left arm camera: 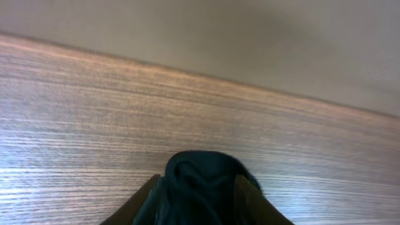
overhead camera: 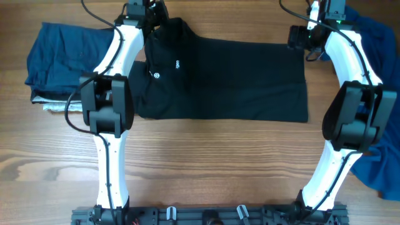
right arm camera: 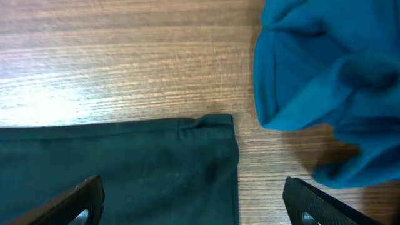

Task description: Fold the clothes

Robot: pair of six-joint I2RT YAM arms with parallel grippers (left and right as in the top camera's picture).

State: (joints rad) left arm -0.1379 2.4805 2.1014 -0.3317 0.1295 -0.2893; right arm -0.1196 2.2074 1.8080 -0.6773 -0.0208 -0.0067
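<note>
The black short-sleeved shirt (overhead camera: 231, 78) lies flat across the table's far middle, white logo (overhead camera: 176, 63) near its left end. My left gripper (overhead camera: 149, 14) is at the shirt's far left corner, opening around a bunch of black cloth (left arm camera: 201, 187) between its fingers. My right gripper (overhead camera: 306, 39) is open over the shirt's far right corner (right arm camera: 215, 125), its fingers (right arm camera: 194, 200) wide apart on either side of the hem edge. A bright blue garment (right arm camera: 325, 81) lies crumpled just right of that corner, also in the overhead view (overhead camera: 378, 37).
A folded dark blue garment (overhead camera: 62, 59) lies on a grey-white one (overhead camera: 59, 107) at the far left. More blue cloth (overhead camera: 381, 169) hangs at the right edge. The table's far edge (left arm camera: 250, 81) is close behind the left gripper.
</note>
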